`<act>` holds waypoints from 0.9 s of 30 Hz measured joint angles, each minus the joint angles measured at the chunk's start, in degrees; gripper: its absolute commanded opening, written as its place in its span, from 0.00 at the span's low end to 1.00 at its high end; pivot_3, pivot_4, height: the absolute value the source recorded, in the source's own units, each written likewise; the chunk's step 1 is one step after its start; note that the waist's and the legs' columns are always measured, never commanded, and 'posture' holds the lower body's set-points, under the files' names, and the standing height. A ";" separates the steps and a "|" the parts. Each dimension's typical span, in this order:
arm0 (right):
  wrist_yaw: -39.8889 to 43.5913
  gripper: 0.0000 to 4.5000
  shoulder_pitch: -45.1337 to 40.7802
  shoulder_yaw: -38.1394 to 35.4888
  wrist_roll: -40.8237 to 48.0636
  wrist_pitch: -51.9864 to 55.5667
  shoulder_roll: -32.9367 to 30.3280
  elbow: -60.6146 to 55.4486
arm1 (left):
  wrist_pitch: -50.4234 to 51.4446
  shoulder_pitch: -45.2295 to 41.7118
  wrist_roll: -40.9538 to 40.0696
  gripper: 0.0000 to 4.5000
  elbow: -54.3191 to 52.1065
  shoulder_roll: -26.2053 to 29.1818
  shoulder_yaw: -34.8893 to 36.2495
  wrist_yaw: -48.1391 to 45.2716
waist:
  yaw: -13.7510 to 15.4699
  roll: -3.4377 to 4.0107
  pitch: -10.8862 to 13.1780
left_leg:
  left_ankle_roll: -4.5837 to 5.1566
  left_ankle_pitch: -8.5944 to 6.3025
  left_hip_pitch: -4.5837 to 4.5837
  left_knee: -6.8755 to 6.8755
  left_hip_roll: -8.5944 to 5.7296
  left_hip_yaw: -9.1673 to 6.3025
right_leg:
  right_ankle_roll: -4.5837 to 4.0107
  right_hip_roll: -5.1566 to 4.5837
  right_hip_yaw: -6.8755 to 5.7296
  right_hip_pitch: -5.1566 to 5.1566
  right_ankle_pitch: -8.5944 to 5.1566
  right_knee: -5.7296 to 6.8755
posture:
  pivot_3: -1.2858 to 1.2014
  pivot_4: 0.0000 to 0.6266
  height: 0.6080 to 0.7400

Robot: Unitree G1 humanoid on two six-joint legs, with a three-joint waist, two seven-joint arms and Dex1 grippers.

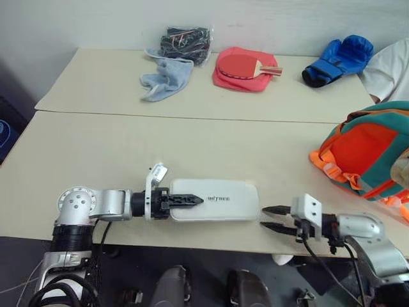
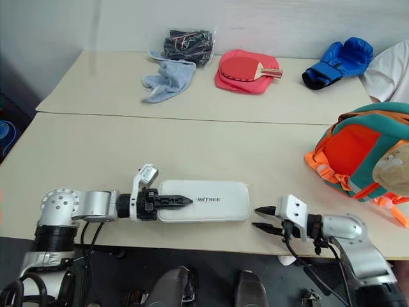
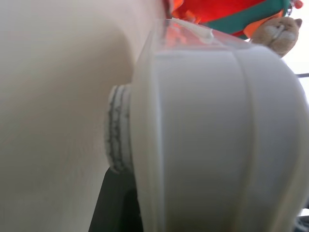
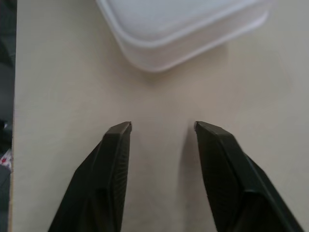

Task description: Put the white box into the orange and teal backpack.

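Two claws lie low over the near edge of the tabletop [image 1: 96,160], one at each short end of the white box [image 1: 223,199]. That box is held level just above the tabletop along the near edge, lid up with its small dark lettering showing. The left claw [image 1: 190,200] reaches over the box's left end: one black finger lies across the lid, pointing toward the lettering, and the left wrist view looks close along the box's rounded white end, so the claw is clamped on that end. The right claw [image 1: 275,219] points at the box's other end, just beside it but apart from it; its two black fingers [image 4: 112,169] stand moderately apart with bare tabletop between them and the box's corner just ahead. Beyond the right claw, toward the far right of the tabletop, the orange and teal backpack [image 1: 374,157] lies with its orange panel and straps showing, and a beige plush toy [image 2: 393,169] rests against it. Well beyond both claws, on a second tabletop behind, lie a light blue cloth [image 1: 167,77], a dark bundle in a clear bag [image 1: 187,41], a red paddle on a red case [image 1: 246,67], and a blue boxing glove [image 1: 339,59].
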 measured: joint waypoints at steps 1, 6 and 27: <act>-0.96 0.73 3.69 -4.21 1.55 1.11 -0.06 -1.32 | -4.60 0.68 4.44 0.27 -2.32 1.43 0.15 -4.82 | 0.08 0.02 -0.01 | -0.25 -0.15 0.01 -0.02 -0.03 0.02 | 0.00 -0.01 0.00 0.02 0.00 -0.09 | 0.52 0.24 1.00; -5.76 1.00 16.54 -18.19 6.54 4.57 3.22 -6.31 | -33.46 4.03 26.23 0.27 -8.53 1.83 -3.05 -27.49 | -0.09 0.02 -0.01 | -0.32 -0.32 0.04 -0.23 -0.03 0.20 | 0.00 -0.09 0.02 -0.03 0.02 -0.30 | 0.52 0.24 1.00; -11.04 0.64 -1.93 -27.35 8.87 1.52 1.86 11.20 | -53.39 2.69 43.99 0.27 -5.60 0.99 -6.88 -45.87 | -0.57 0.17 0.05 | 0.23 -0.26 0.09 -0.05 0.21 0.41 | 0.03 -0.17 -0.09 -0.10 0.03 -0.11 | 0.52 0.24 1.00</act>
